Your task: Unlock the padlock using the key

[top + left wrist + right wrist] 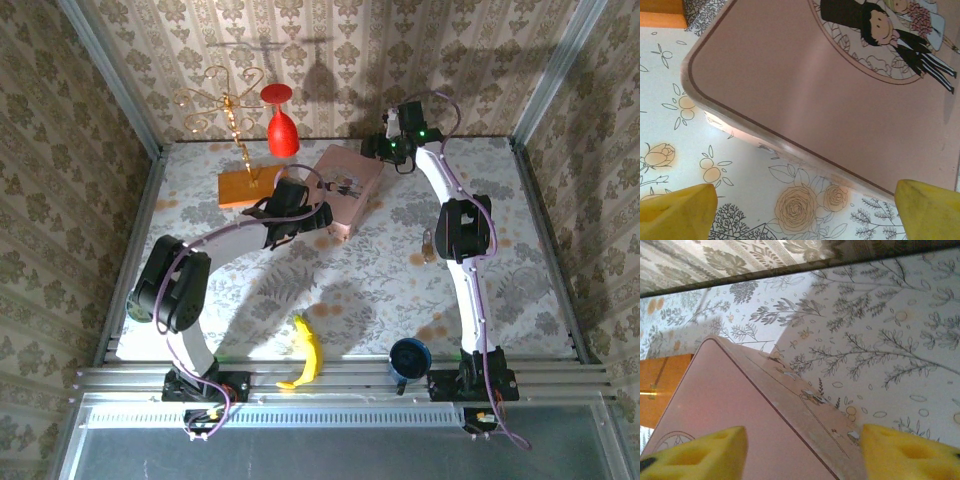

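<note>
The left gripper (805, 215) is held wide open and empty, with flowered tablecloth (740, 165) below it and a rounded edge of the pink box (815, 90) just ahead. The right gripper (802, 455) is seen with its jaws apart above another edge of that box, and no grip on anything can be made out.

The padlock (428, 247) is taken to be the tiny pale object right of centre in the top view. It lies on the cloth just beside the right arm (462, 232) and well apart from both grippers. No key can be made out at this size.

Several risks can be judged from here:
- **Padlock knocked away:** The padlock sits close to the right arm. If that arm is swung back toward the lower part of the frame, the padlock could be knocked or swept across the cloth.
- **Padlock hard to grip:** It is small and smooth-looking, so it may slide or tip when pinched, and the keyhole could be turned away.
- **Wrong object handled:** Both grippers are placed at the box, so the box could be mistaken for the target and handled instead.
- **Box pushed into other things:** If the box is pushed toward the upper left, it could be driven into the orange block (245, 187). The gold wire stand (228, 100) and the red glass (282, 128) could then be toppled.
</note>
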Motion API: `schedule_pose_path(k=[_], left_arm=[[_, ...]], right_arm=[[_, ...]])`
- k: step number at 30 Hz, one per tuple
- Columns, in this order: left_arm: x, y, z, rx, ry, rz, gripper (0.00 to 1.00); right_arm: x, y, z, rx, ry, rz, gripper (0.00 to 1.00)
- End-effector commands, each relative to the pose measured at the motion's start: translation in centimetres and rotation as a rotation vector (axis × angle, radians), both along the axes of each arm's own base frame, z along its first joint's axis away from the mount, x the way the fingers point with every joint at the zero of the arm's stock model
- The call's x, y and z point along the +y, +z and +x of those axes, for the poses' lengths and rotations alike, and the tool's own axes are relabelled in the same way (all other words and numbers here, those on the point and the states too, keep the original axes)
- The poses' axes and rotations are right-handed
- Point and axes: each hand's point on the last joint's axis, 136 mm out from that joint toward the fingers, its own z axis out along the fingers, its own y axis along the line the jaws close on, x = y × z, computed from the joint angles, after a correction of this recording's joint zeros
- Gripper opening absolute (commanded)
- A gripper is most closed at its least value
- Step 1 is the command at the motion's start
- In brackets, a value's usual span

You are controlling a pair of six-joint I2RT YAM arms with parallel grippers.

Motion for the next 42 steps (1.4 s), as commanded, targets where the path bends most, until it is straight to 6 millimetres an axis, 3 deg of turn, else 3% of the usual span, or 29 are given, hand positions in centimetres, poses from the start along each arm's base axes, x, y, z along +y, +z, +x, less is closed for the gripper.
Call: schedule_pose_path(k=[1, 5, 10, 15, 20, 26, 29, 36, 42], left_arm=[[-0.2, 0.7, 1.2, -0.010, 0.021, -0.039, 0.93], [0.3, 0.2, 1.7, 0.000, 0.039, -0.035, 0.94], [0.7, -0.1, 2.2, 0.003, 0.046, -0.038, 0.94], [0.7, 0.2, 2.7, -0.006, 0.036, -0.040, 0.92], [0.3, -0.1, 3.4, -0.005, 0.012, -0.045, 0.81], [-0.6, -1.2, 4.2, 0.031, -0.035, -0.066, 0.69], [-1.3, -1.3, 4.7, 0.034, -0.066, -0.073, 0.68], [-2.4, -0.6, 6.7, 0.015, -0.123, -0.090, 0.69], [-2.7, -0.6, 8.3, 0.013, -0.133, -0.123, 0.70]], right_arm=[[0.4, -2.3, -1.8, 0.076, 0.041, -0.035, 0.52], [0.0, -2.8, -2.7, 0.094, 0.031, -0.069, 0.48], [-1.0, -3.6, -4.4, 0.124, 0.032, -0.124, 0.36], [-2.0, -4.3, -6.7, 0.156, 0.029, -0.181, 0.33], [-3.4, -5.0, -10.0, 0.196, -0.007, -0.219, 0.31], [-4.3, -5.8, -15.5, 0.233, -0.086, -0.221, 0.26], [-4.8, -6.2, -18.4, 0.232, -0.135, -0.209, 0.26], [-2.7, -7.8, -23.2, 0.265, -0.091, -0.225, 0.25], [-1.2, -7.8, -26.2, 0.263, -0.125, -0.307, 0.28]])
